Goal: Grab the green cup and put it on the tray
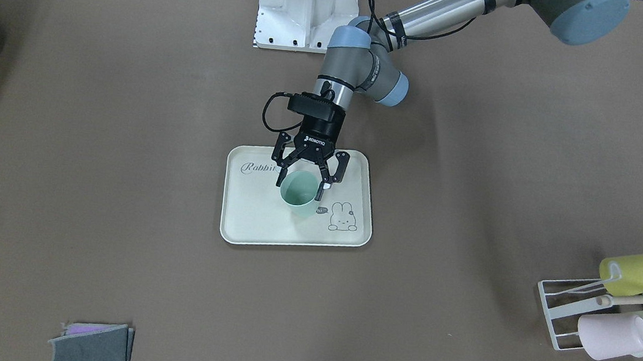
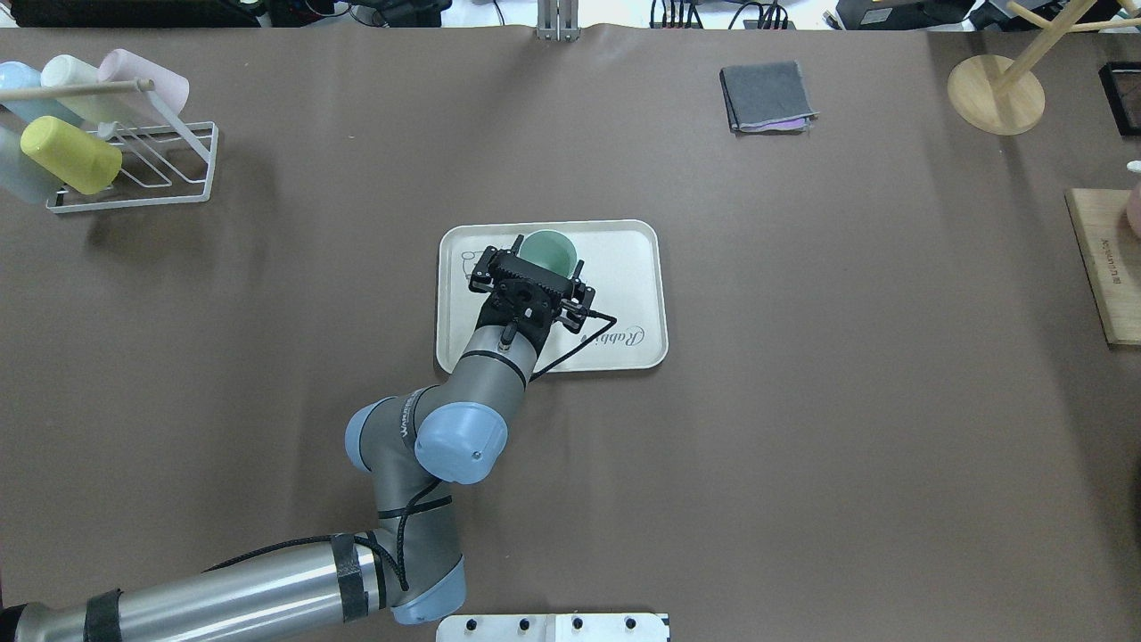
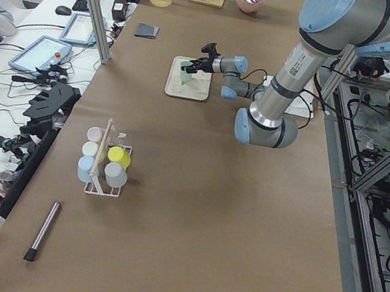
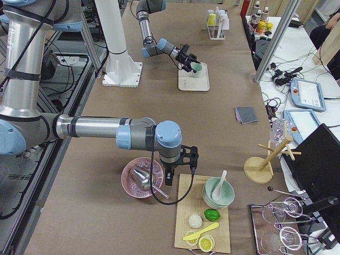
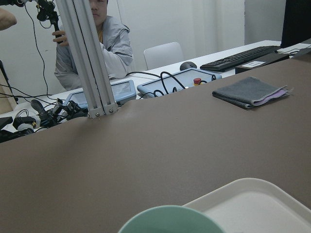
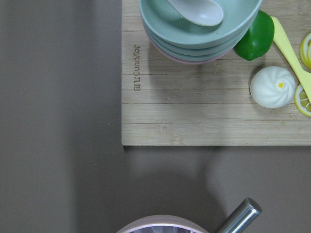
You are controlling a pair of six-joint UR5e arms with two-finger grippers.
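The green cup (image 1: 298,196) stands upright on the cream tray (image 1: 258,221), between the "Rabbit" script and the bunny drawing. My left gripper (image 1: 302,183) reaches down over it, one finger against each side of the rim, shut on the cup. From overhead the cup (image 2: 548,251) sits at the tray's (image 2: 624,259) far side with the gripper (image 2: 546,257) over it. The left wrist view shows the cup's rim (image 5: 170,221) and a tray corner (image 5: 252,204). My right gripper (image 4: 179,171) hangs beside a pink bowl (image 4: 142,178); it is open.
A white wire rack (image 2: 134,169) holding several pastel cups lies at the table's far left. A folded grey cloth (image 2: 767,98) lies far behind the tray. A wooden stand (image 2: 994,94) and a cutting board (image 2: 1105,267) with bowls and food are at the right.
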